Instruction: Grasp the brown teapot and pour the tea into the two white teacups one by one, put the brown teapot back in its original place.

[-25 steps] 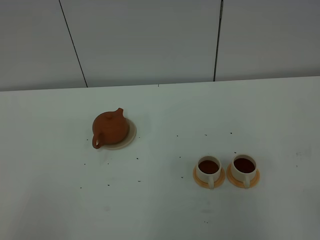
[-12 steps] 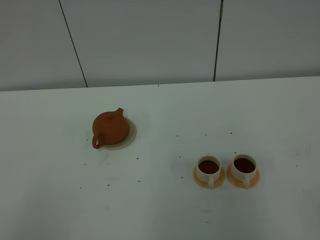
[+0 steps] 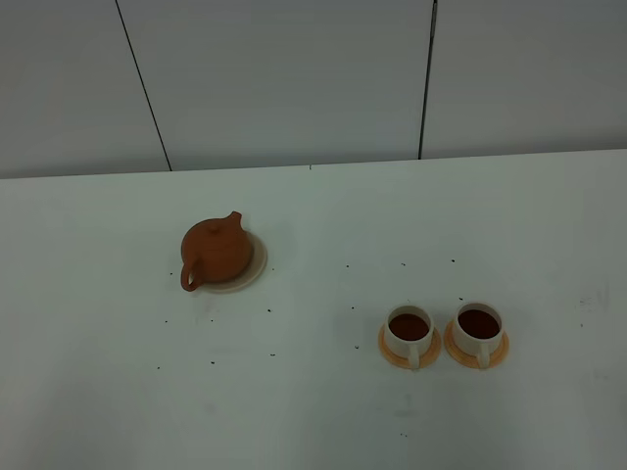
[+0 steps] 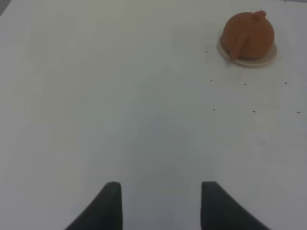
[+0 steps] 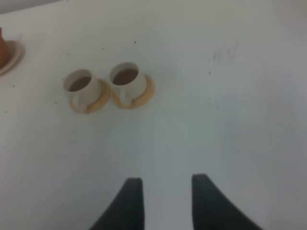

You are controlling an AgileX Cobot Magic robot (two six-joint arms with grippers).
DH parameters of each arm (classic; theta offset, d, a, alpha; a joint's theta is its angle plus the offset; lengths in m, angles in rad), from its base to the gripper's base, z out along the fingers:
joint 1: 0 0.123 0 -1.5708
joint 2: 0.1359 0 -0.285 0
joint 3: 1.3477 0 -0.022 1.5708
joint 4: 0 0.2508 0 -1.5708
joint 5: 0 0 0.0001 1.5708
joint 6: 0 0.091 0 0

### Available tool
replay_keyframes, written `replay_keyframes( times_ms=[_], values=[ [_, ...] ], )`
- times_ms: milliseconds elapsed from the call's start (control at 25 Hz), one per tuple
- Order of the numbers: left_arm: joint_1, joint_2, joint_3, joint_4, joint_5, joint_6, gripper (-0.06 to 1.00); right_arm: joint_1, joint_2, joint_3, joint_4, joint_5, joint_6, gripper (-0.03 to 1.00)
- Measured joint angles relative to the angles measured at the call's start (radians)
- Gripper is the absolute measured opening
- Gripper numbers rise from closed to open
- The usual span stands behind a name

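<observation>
- Since the frames of a second and half a second ago, we find nothing displaced in the high view: teapot, cups and saucers lie where they did.
- We see the brown teapot (image 3: 217, 251) upright on the cream coaster (image 3: 257, 264), left of the table's (image 3: 313, 411) middle, with its loop handle toward the near edge and its short spout toward the back wall.
- The lid with its small knob is on the pot.
- The pot covers most of the coaster; a crescent of the disc shows on its right and near side.
- Well apart from the pot, to the right and nearer us, the two white teacups stand side by side, almost touching.
- The left teacup (image 3: 409, 328) sits on its orange saucer (image 3: 392, 351), and the right teacup (image 3: 478, 325) on its own orange saucer (image 3: 498, 353).
- Both cups hold dark brown liquid, and their handles point toward the near edge.
- Small dark specks are scattered over the white tabletop between pot and cups.
- In the left wrist view, the left gripper (image 4: 160, 206) hangs over bare table with its dark fingers spread wide, nothing between them; the teapot shows far from it.
- In the right wrist view, the right gripper (image 5: 167, 203) likewise has its fingers parted and empty, with both cups beyond it.
- Neither arm appears in the high view.
</observation>
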Motion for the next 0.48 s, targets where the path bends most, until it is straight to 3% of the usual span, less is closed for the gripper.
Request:
replay_keyframes(
  times_ms=[480],
  values=[
    [0.000, 0.000, 0.000, 0.000, 0.000, 0.000, 0.44, 0.000, 0.000, 0.000, 0.000, 0.000, 0.000, 0.24]
  ],
)
